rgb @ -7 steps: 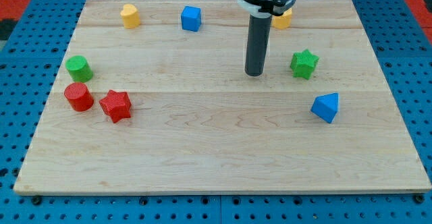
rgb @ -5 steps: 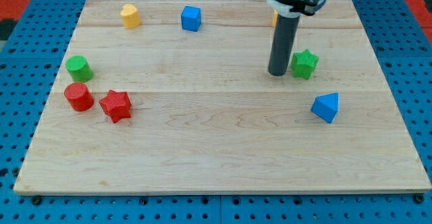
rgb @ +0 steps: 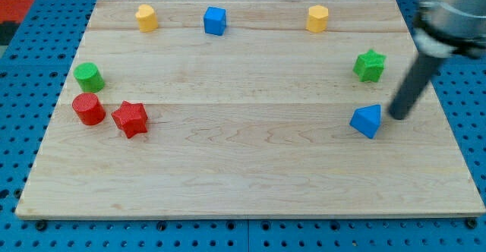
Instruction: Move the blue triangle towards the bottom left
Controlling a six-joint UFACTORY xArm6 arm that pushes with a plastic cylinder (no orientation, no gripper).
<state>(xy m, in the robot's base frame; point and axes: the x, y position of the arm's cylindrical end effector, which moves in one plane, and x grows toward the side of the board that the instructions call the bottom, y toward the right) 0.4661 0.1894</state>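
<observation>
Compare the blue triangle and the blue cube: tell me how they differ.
The blue triangle has a flat three-sided top; the blue cube is boxy with a flat top. The triangle sits at the view's right, below mid-height; the cube sits near the view's top edge, left of centre. My tip is just right of the triangle and far from the cube. The green star is the triangle's nearest neighbour; the cube's nearest is a yellow block. Both are blue.
</observation>
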